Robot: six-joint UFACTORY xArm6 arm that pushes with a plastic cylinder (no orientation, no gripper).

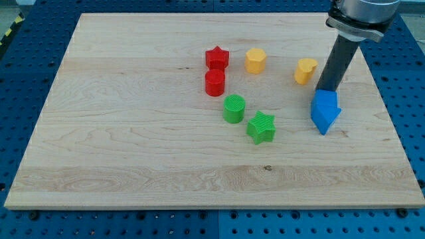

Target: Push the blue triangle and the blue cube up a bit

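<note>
The wooden table (133,133) fills most of the view, and the arm's dark rod drops in from the view's top right, its upper part cut off; there is no gripper to read, only my tip (323,89), its very end hidden behind the blue blocks. The blue triangle (323,121) and blue cube (326,103) sit pressed together directly below my tip, their shared edge hard to separate. The yellow block (305,70) lies just to its left, the other yellow block (255,60), red star (217,58), red cylinder (214,83), green cylinder (234,108) and green star (261,127) farther left.

Views: only one camera.
Looks from: above the board's (133,159) bottom edge, tilted down.
How near: whole board fits.
</note>
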